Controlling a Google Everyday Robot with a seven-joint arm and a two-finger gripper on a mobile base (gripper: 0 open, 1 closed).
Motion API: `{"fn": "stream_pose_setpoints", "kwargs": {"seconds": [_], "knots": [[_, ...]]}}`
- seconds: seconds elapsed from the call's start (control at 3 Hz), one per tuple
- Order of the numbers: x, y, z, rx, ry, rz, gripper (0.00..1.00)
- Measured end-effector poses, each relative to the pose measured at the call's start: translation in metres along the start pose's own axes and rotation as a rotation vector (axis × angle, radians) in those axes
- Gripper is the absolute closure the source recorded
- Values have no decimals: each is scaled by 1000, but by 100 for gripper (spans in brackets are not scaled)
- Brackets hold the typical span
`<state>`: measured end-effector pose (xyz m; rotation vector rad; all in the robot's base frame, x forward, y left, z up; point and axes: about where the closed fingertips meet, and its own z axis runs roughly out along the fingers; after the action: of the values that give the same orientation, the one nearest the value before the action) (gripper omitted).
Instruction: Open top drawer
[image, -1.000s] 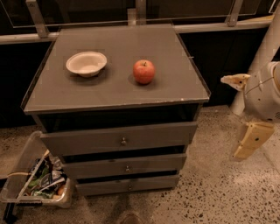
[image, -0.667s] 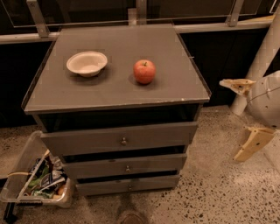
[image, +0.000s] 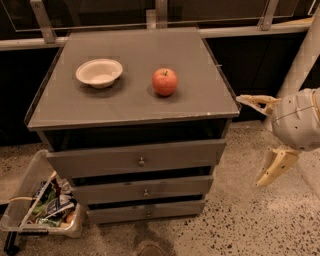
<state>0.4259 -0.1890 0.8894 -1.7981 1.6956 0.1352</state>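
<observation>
The top drawer (image: 135, 157) is the widest grey front of three, just under the cabinet top, with a small round metal knob (image: 141, 161) at its middle. It sticks out a little past the cabinet frame, with a dark gap above it. My gripper (image: 250, 142) is to the right of the cabinet, higher than the top drawer and apart from it. Its two cream fingers are spread wide, one finger (image: 257, 102) high near the cabinet's right corner and the other lower down; it holds nothing.
A white bowl (image: 99, 72) and a red apple (image: 164, 81) sit on the cabinet top (image: 200, 100). Two slimmer drawers (image: 142, 191) lie below. A clear bin of packets (image: 42, 205) stands on the speckled floor at the left. A rail runs behind.
The gripper has shifted slightly down and to the left, staying open. The cabinet, bowl and apple have not moved.
</observation>
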Motion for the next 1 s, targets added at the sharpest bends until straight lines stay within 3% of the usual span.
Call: {"fn": "stream_pose_setpoints", "kwargs": {"seconds": [0.33,1.0], "knots": [[6,5,23,-33,-5,7,0],[33,6,95,-34,-67,36,0]]}}
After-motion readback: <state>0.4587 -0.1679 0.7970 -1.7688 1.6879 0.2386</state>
